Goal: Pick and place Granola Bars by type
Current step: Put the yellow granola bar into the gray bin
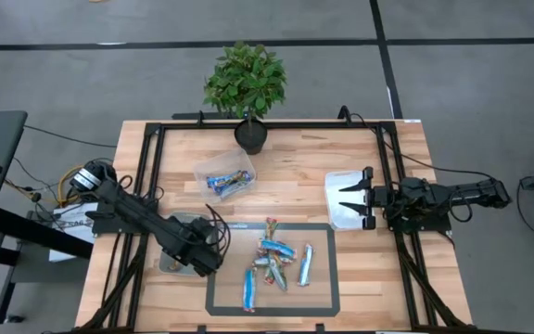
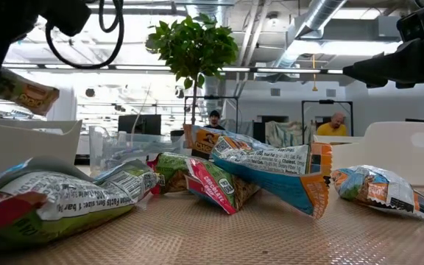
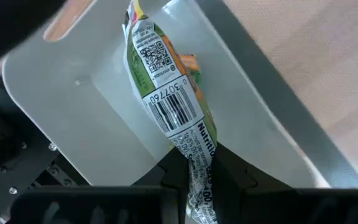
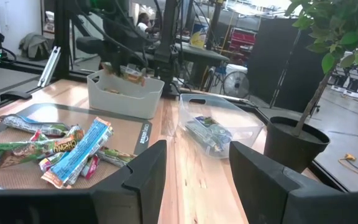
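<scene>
My left gripper (image 1: 197, 255) is over a pale bin (image 1: 167, 264) at the table's left near side, shut on a green-wrapped granola bar (image 3: 166, 93). The low view shows that bar (image 2: 28, 92) above the bin's rim. Another orange-edged bar (image 3: 190, 62) lies in the bin. Several bars, blue and green, lie in a heap on the grey-framed mat (image 1: 272, 264). A clear bin (image 1: 225, 176) behind it holds blue bars. My right gripper (image 1: 346, 199) waits open over a white bin (image 1: 336, 218) at the right. My left gripper pinches the green bar by one wrapper end (image 3: 199, 163) between its two fingers (image 3: 232, 177), coming from above. The bar sticks out sideways from the fingers, tilted only a little down. It is lifted clear.
A potted plant (image 1: 248, 88) stands at the far edge, behind the clear bin. Black frame rails (image 1: 151, 176) run along the table's left, right and far sides. Bare wood lies between the mat and the white bin. People sit in the room beyond the table (image 2: 337, 125).
</scene>
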Tool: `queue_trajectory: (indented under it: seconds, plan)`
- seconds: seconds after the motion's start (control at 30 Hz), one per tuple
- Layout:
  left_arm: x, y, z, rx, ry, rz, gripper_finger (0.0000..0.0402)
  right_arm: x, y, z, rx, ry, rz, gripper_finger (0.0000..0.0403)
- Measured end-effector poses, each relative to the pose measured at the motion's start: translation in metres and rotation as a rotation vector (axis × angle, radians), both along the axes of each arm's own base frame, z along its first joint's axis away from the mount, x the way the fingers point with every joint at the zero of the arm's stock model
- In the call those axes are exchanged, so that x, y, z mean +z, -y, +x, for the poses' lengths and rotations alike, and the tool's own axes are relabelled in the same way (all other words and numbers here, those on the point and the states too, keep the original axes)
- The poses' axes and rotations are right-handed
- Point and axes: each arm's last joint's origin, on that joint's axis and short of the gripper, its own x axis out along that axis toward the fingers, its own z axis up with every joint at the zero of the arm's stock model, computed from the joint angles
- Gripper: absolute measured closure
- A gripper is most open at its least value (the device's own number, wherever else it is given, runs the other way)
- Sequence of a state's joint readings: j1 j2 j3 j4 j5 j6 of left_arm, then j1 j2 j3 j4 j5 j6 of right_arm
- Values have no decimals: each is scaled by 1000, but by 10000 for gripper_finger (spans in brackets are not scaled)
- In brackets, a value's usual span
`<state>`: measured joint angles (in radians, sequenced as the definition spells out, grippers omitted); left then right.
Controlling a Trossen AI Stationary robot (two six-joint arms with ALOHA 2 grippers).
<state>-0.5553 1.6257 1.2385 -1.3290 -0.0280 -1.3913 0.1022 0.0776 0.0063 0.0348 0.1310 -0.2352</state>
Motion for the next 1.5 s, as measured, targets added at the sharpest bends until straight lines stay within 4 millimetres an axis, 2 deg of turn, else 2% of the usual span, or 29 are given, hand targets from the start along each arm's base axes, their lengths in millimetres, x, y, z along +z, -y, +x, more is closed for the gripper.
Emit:
queue_trajectory:
  seconds: [0.33,0.6,0.77,0.9,1.03,1.2,1.33,1.5]
  plan:
    - [-8,-2,-6,-16,-64,-40,352,0,0,0,0,1,0,232]
    - [-8,-2,-10,-11,-98,-100,291,0,0,0,0,1,0,232]
    - [-8,-1,-6,-54,-40,-82,253,0,0,0,0,0,0,232]
    - [-8,4,6,-163,100,-124,242,0,0,0,0,0,0,232]
    - [-4,13,24,-323,336,-151,243,0,0,0,0,-1,0,232]
    - [4,24,48,-581,619,-67,250,0,0,0,0,-1,0,232]
    - [3,27,64,-764,718,75,252,0,0,0,0,-1,0,232]
    - [-14,26,85,-958,729,169,253,0,0,0,0,0,0,232]
